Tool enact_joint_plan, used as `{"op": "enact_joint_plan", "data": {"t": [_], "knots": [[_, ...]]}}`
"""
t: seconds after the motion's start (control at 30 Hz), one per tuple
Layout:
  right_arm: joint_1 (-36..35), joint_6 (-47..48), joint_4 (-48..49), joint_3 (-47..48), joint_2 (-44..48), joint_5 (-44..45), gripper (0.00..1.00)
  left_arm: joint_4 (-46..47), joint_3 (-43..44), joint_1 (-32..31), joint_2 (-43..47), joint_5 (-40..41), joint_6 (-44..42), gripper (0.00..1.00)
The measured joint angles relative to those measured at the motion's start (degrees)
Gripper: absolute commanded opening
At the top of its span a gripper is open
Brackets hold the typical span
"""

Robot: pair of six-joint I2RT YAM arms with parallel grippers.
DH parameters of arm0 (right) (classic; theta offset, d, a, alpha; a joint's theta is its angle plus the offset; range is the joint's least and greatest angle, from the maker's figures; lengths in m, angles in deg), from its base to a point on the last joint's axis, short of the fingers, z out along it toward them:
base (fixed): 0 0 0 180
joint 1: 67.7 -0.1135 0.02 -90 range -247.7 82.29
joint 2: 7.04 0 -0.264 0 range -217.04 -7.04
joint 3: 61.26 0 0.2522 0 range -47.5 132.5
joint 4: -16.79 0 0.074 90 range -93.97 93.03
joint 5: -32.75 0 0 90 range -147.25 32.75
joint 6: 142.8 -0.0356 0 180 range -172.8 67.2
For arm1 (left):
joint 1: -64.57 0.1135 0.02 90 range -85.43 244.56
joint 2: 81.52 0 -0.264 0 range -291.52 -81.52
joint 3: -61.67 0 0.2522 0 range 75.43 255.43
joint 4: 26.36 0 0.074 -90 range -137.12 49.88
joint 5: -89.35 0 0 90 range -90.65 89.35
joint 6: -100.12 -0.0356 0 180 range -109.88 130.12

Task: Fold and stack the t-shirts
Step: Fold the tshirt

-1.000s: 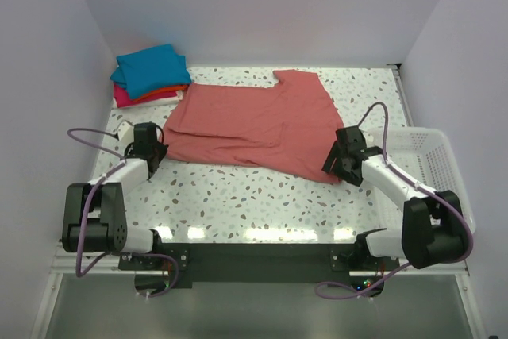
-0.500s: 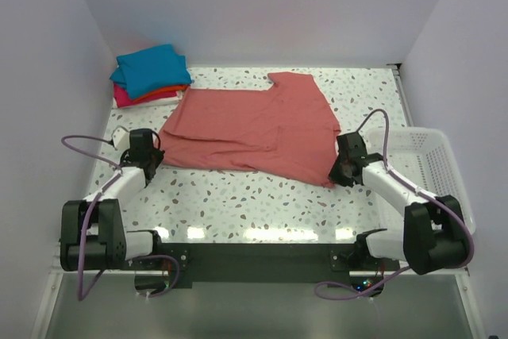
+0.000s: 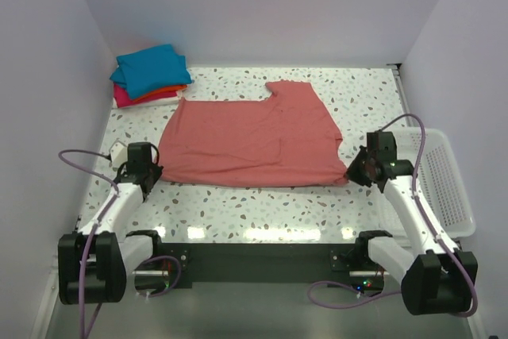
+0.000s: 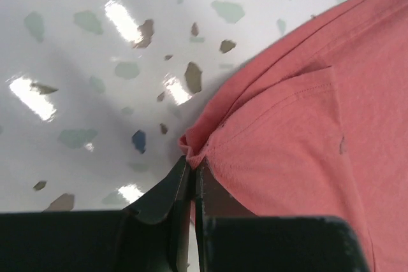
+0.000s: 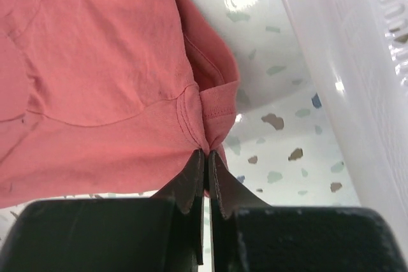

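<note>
Two grips: the left gripper (image 4: 191, 169) and the right gripper (image 5: 205, 157) each have their jaws pressed together on a near corner of the salmon t-shirt (image 3: 254, 139).
Left corner: pinched at the hem, low over the speckled table (image 3: 262, 206).
Right corner: pinched at a bunched fold, just beside the white basket (image 3: 446, 188).
Salmon t-shirt: spread flat mid-table between both grippers.
Folded stack (image 3: 151, 73): teal on top, orange and magenta beneath, at the far-left corner, well apart from both grippers.
</note>
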Motion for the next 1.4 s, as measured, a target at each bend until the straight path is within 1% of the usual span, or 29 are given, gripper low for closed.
{"op": "enact_joint_plan", "data": {"t": [0.17,0.2,0.23,0.27,0.3,0.33,0.37,0.4,0.43,0.5,0.57,0.63,0.73,0.77,0.83,0.87,0.93,1.0,1.07,1.17,1.23,1.4], "knots": [[0.02,0.76,-5.18,0.0,4.22,-1.16,0.0,-5.27,-4.02,0.17,8.09,-0.35,0.2,0.01],[0.04,0.87,-6.23,0.0,5.38,-1.51,0.0,-6.45,-4.57,0.24,9.97,-0.39,0.22,0.06],[0.07,0.9,-7.06,0.0,6.45,-1.97,0.01,-7.58,-4.81,0.26,11.41,-0.37,0.26,0.18],[0.07,0.9,-8.61,0.0,8.57,-2.49,0.17,-8.9,-4.92,0.28,13.16,-0.37,0.28,0.35],[0.07,0.9,-9.01,0.0,9.11,-2.62,0.31,-9.86,-4.94,0.28,14.51,-0.35,0.46,0.35],[0.09,0.79,-10.05,0.17,10.4,-2.89,0.46,-10.64,-4.94,0.33,15.98,-0.28,0.66,0.56],[0.11,0.66,-11.28,0.7,11.21,-2.95,0.73,-11.63,-4.92,0.35,17.35,-0.11,0.15,0.64],[0.17,0.74,-12.35,1.44,11.58,-3.06,0.78,-12.26,-4.87,0.39,18.29,-0.04,0.39,0.69],[0.24,1.29,-13.0,2.36,11.63,-3.08,0.8,-13.2,-4.57,0.42,19.12,0.15,0.24,0.75],[0.33,1.79,-13.88,5.55,10.73,-3.1,0.85,-15.08,-2.62,0.46,19.39,0.72,-0.63,0.78],[0.33,2.27,-13.55,9.03,8.52,-2.93,0.85,-15.45,0.46,0.5,18.45,1.2,-1.81,0.8],[0.33,3.39,-12.39,13.05,4.94,-3.19,0.83,-14.78,5.35,0.61,15.96,1.29,-4.59,0.78],[0.31,5.07,-7.28,18.4,-2.56,-4.94,0.8,-8.81,11.74,0.66,10.84,-0.13,-9.2,0.71],[0.17,5.53,-5.18,20.2,-6.05,-5.53,0.79,-5.46,13.38,0.61,8.59,-1.09,-10.69,0.72],[-0.76,6.32,-0.55,24.2,-14.01,-6.01,0.75,-0.59,17.27,-0.48,2.16,-1.68,-13.38,0.71],[-1.2,6.56,0.87,25.79,-16.9,-6.23,0.74,1.05,19.1,-1.14,-0.9,-1.66,-14.32,0.71],[-2.36,7.34,4.59,29.88,-24.06,-6.29,0.72,3.58,24.81,-3.58,-10.84,-1.07,-16.96,0.71],[-3.1,8.02,7.85,33.83,-30.47,-6.34,0.67,5.79,29.79,-5.64,-20.09,-0.85,-19.58,0.7],[-3.43,8.87,9.77,38.73,-36.26,-6.47,0.66,6.99,32.81,-6.69,-26.62,-0.83,-21.66,0.68],[-3.45,10.25,12.63,46.6,-45.07,-6.43,0.64,6.75,37.92,-6.95,-34.95,-0.59,-24.96,0.64],[-3.45,11.06,13.86,50.84,-49.86,-6.32,0.63,6.45,43.08,-6.91,-40.52,-0.02,-26.77,0.61],[-3.45,13.18,15.28,60.17,-59.76,-6.1,0.61,6.49,53.94,-6.91,-50.18,1.2,-30.16,0.49]]}}
